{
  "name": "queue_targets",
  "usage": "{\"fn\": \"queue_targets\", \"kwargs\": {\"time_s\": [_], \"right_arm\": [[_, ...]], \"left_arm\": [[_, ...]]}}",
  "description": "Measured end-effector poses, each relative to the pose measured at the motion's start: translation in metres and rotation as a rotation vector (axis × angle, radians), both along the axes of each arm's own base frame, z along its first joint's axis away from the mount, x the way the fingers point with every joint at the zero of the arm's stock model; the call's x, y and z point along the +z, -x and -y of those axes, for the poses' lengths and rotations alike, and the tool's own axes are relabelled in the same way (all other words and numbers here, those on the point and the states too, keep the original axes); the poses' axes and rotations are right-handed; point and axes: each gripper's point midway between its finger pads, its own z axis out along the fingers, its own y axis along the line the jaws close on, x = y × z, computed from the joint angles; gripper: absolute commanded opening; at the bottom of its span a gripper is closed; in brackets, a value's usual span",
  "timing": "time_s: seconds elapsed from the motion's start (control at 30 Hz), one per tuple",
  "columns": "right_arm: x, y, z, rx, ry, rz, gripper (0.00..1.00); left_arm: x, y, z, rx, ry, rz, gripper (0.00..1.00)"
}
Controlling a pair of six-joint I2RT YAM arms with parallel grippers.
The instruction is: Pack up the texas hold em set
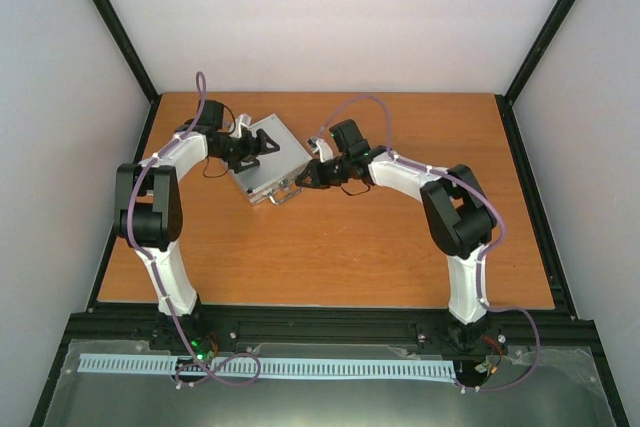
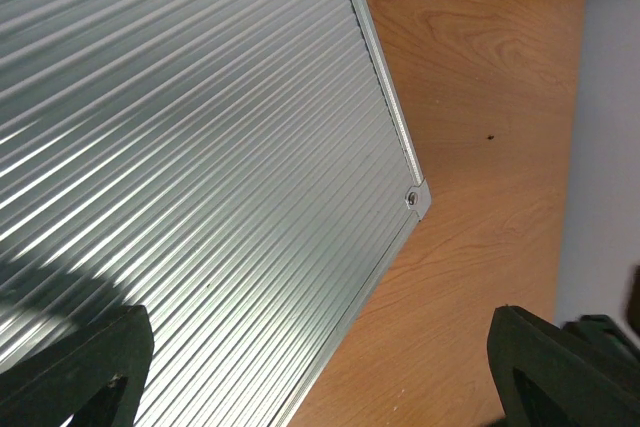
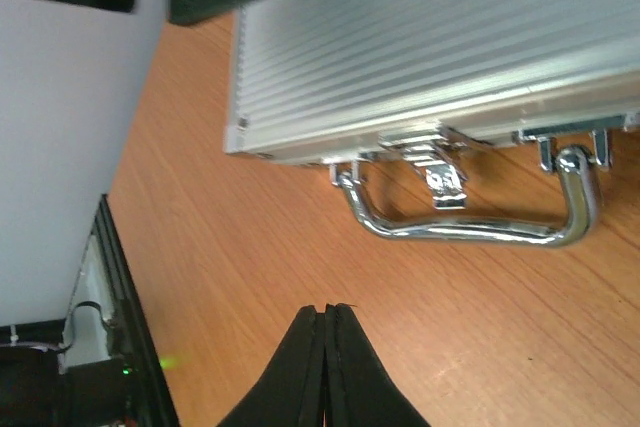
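Two grippers flank the closed silver case (image 1: 278,152), which lies left of centre toward the far side of the wooden table (image 1: 400,247); the left gripper (image 2: 315,372) hangs over its ribbed lid, fingers (image 2: 70,367) spread wide, one off the lid's corner; the right gripper (image 3: 325,327) sits near the chrome handle (image 3: 470,234) and latch (image 3: 440,162), fingers pressed together on nothing, apart from the handle.
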Motion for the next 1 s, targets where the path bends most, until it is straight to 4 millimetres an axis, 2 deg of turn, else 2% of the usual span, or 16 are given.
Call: {"fn": "queue_targets", "kwargs": {"time_s": [0.23,0.33,0.7,1.0], "right_arm": [[-0.062,0.004,-0.013,0.034,0.094,-0.082,0.03],[-0.076,0.005,-0.017,0.036,0.113,-0.1,0.03],[-0.064,-0.009,-0.029,0.003,0.069,-0.087,0.03],[-0.079,-0.013,-0.033,-0.007,0.066,-0.121,0.03]], "left_arm": [[0.0,-0.001,0.001,-0.002,0.004,-0.001,0.95],[0.0,-0.001,0.001,-0.002,0.005,-0.001,0.95],[0.0,-0.001,0.001,-0.003,0.006,-0.002,0.95],[0.0,-0.001,0.001,-0.003,0.007,-0.002,0.95]]}}
